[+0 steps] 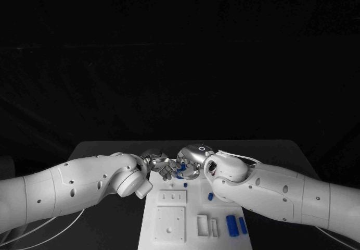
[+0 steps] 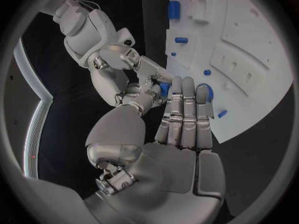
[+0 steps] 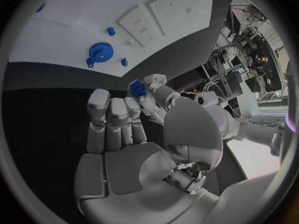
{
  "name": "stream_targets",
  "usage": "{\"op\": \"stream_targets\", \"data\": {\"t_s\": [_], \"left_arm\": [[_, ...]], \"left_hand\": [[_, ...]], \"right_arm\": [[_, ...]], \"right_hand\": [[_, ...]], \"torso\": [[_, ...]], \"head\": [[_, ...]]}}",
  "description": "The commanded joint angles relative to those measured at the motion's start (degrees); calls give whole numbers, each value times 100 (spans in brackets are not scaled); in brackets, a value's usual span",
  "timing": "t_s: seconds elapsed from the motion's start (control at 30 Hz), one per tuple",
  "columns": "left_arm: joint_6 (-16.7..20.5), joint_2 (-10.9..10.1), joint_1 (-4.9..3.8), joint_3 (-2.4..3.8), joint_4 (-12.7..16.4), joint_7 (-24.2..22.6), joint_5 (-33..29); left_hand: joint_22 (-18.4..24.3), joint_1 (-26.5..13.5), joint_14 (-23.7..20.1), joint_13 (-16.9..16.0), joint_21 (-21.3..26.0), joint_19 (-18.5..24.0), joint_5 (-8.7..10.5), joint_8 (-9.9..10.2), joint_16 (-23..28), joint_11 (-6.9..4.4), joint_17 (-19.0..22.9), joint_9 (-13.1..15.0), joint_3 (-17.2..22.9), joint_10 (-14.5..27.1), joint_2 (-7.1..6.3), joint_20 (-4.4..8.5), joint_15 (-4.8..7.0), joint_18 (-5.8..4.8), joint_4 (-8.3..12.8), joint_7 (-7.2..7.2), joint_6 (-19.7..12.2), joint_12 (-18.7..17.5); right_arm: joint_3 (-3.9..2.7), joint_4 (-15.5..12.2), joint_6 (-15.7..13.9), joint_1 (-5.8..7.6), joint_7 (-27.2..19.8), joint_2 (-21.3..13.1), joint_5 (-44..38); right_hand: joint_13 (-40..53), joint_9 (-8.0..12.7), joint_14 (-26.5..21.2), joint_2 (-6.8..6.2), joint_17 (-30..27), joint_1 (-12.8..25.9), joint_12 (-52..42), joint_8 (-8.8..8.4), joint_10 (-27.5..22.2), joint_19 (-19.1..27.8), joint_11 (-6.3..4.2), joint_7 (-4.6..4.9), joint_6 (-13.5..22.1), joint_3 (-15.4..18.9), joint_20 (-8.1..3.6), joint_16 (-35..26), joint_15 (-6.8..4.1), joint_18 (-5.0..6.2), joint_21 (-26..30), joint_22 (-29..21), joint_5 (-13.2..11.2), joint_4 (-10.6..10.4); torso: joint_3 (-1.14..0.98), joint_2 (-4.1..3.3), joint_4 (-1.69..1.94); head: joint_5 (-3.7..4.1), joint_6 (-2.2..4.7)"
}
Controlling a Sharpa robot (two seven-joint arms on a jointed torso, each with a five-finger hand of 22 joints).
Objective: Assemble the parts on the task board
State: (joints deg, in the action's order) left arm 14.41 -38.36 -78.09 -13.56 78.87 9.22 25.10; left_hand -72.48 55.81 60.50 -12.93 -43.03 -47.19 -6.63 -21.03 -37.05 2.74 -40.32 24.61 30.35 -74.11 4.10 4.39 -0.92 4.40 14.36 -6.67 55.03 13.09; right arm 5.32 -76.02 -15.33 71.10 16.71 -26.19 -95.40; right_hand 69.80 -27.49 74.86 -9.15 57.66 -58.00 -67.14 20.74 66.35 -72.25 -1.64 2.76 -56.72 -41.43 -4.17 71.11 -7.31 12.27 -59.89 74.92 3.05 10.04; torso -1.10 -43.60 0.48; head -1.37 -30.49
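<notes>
My two hands meet above the far end of the white task board (image 1: 171,221). A small blue part (image 2: 163,88) (image 3: 136,88) sits between them, pinched by the thumb and fingertips of my left hand (image 1: 157,162) (image 2: 184,119). The fingertips of my right hand (image 1: 193,159) (image 3: 118,124) close on it from the other side. In the head view the part (image 1: 180,169) shows as a speck between the hands. A blue gear (image 3: 98,51) (image 2: 204,92) lies on the board just beneath, with small blue pegs beside it.
Two blue cylinders (image 1: 232,225) lie at the board's near right, by white blocks (image 1: 202,225). A small blue piece (image 1: 210,196) lies mid-board on the right. Raised white plates (image 1: 171,197) occupy the board's left half. Both forearms flank the board.
</notes>
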Motion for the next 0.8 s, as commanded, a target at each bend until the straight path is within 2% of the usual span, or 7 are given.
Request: {"op": "stream_targets", "data": {"t_s": [0.03,0.2,0.5,0.8], "left_arm": [[-29,14,-8,8,5,-18,15],[-32,11,-8,8,9,41,77],[-3,24,-6,7,12,174,264],[20,33,-5,6,19,218,316]], "left_hand": [[12,-23,37,-13,-39,13,-69,-17,-27,-2,9,13,9,-32,53,31,3,14,51,1,36,19],[22,-55,53,-29,-63,4,-228,-18,-52,-12,8,24,38,-64,53,39,12,10,93,10,69,17],[24,-138,161,-115,-204,-93,-813,-79,-233,-79,-55,135,83,-224,5,107,89,12,103,72,222,85],[14,-162,207,-161,-288,-145,-881,-105,-337,-114,-92,196,83,-301,-14,149,132,16,96,101,286,128]], "right_arm": [[6,-8,93,-14,-42,18,-59],[6,-15,90,-21,-41,13,-58],[6,-83,83,-35,-27,2,-57],[6,-81,94,-40,-16,0,-43]], "right_hand": [[6,-7,2,32,7,-41,8,17,3,2,7,202,-231,-37,-51,-11,-36,273,-15,62,-14,6],[5,-7,2,32,7,-39,10,16,0,3,8,203,-231,-37,-50,-12,-36,273,-15,63,-14,6],[4,-7,2,32,7,-33,11,15,-1,3,9,204,-232,-36,-49,-13,-35,273,-15,63,-14,4],[5,-7,2,34,6,-23,12,12,-2,3,9,205,-233,-35,-47,-15,-34,273,-14,64,-13,-1]], "torso": [[1,-3,1],[2,-2,1],[-5,-2,1],[-8,-2,-9]], "head": [[0,-2],[0,-9],[-7,-20],[-13,-24]]}}
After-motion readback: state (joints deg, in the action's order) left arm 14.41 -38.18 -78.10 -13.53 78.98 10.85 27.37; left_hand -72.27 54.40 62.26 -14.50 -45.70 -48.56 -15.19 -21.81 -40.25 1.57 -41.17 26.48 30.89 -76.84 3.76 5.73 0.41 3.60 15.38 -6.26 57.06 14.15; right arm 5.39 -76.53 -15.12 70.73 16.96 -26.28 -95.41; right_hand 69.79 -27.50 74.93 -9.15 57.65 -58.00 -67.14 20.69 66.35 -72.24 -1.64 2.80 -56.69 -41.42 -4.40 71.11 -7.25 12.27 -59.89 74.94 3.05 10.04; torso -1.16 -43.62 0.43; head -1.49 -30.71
